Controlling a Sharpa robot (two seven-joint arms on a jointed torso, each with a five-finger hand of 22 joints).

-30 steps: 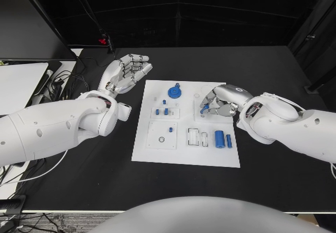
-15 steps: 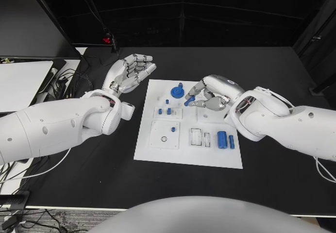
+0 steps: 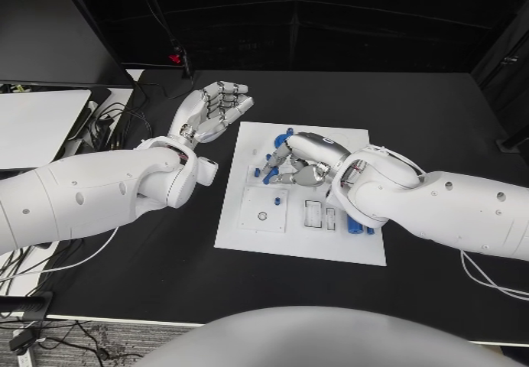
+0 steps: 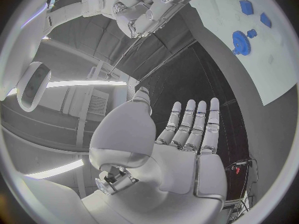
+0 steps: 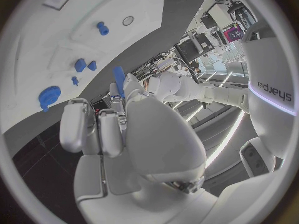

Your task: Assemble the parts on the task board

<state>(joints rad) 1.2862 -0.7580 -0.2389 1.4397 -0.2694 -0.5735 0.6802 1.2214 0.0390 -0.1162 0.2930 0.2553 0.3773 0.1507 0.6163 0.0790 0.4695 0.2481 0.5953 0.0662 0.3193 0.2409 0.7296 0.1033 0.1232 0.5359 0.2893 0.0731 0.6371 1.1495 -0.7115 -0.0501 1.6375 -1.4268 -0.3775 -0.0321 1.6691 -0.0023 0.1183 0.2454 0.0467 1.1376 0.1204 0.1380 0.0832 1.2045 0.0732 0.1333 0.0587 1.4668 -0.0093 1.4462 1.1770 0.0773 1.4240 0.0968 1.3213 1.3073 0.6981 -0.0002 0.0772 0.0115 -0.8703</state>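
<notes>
Over the task board (image 3: 248, 237), right robot hand (image 3: 296, 159) pinching a blue peg (image 5: 119, 78), left robot hand (image 3: 212, 108) spread empty.

White task board (image 3: 248, 237) — blue parts (image 5: 49, 95); black table (image 3: 441, 115); silver hands (image 3: 215, 107).

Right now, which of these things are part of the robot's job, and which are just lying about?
Part of the job:
- task board
- blue gear
- blue peg pinched by the right robot hand
- left robot hand, open beside the board

Lying about:
- cables
- white panel
</notes>
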